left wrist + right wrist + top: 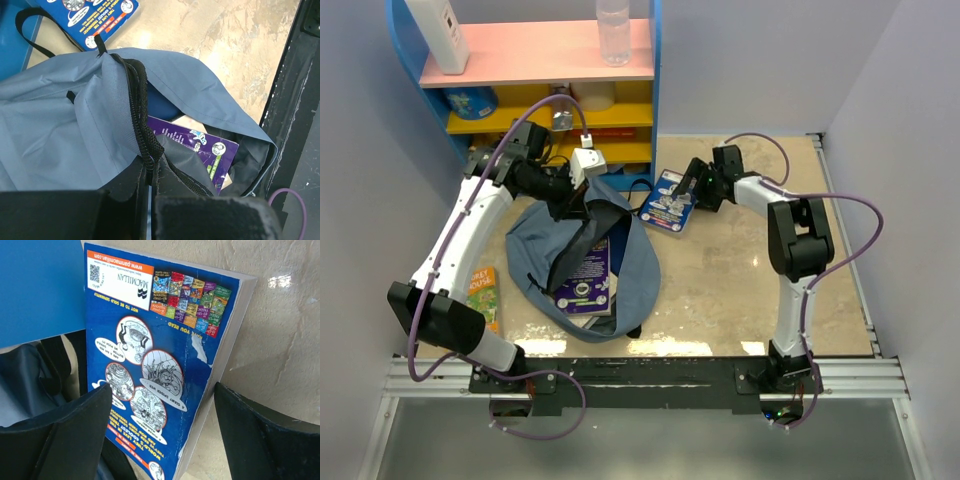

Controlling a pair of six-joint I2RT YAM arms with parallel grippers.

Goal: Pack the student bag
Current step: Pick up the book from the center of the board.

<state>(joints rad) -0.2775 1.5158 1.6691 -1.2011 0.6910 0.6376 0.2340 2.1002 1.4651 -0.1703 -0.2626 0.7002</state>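
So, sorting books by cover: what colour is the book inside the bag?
Purple book, clearest in left wrist view.

student bag cloth in the left gripper jaws: matt, fine-woven; zipper tape coarse, black. Purple book just beyond those jaws: glossy cover. Blue book between right gripper jaws: glossy paper cover, one torn patch. Table beside them: polished, stone-look, reflective.

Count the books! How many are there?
3: a purple book inside the student bag, a blue book right of it, an orange book left of it. More may hide inside.
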